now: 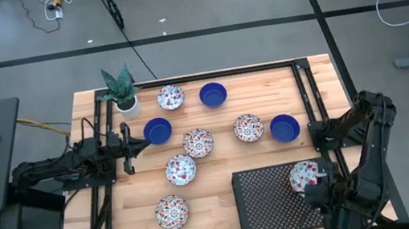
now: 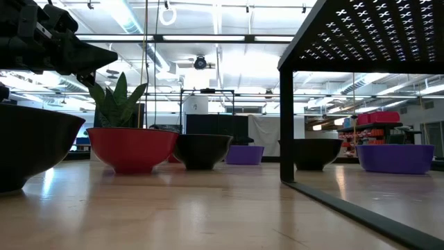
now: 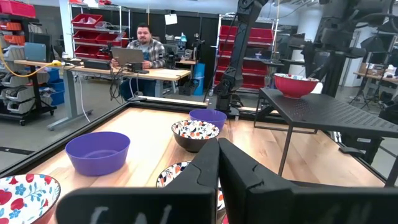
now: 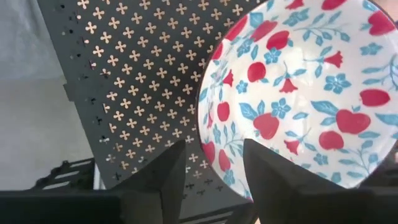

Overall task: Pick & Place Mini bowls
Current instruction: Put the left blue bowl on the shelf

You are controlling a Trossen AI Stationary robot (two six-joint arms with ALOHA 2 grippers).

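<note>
Nine mini bowls show in the high view. Five floral ones (image 1: 171, 97), (image 1: 198, 142), (image 1: 248, 127), (image 1: 181, 169), (image 1: 172, 211) and three cobalt blue ones (image 1: 213, 94), (image 1: 156, 130), (image 1: 284, 127) rest on the wooden table. A sixth floral bowl (image 1: 304, 174) sits on the black perforated rack (image 1: 266, 199). My right gripper (image 1: 316, 183) is open at this bowl's rim. My left gripper (image 1: 142, 144) is shut and hovers just left of a blue bowl, pointing at it. My right gripper (image 4: 214, 171) comes from above and stands open astride the floral bowl's rim (image 4: 211, 134), one finger (image 4: 165, 171) outside over the rack, the other (image 4: 264, 171) over the bowl's inside. The bowl rests upright on the rack. Whether a finger touches it, I cannot tell.
A small white pot with a green plant (image 1: 126, 100) stands at the table's far left corner. Black rails (image 1: 306, 87) run along the table's far and side edges. The rack stands raised on thin legs (image 2: 286, 125) at the near right. A person (image 3: 144, 43) sits at a desk beyond the table.
</note>
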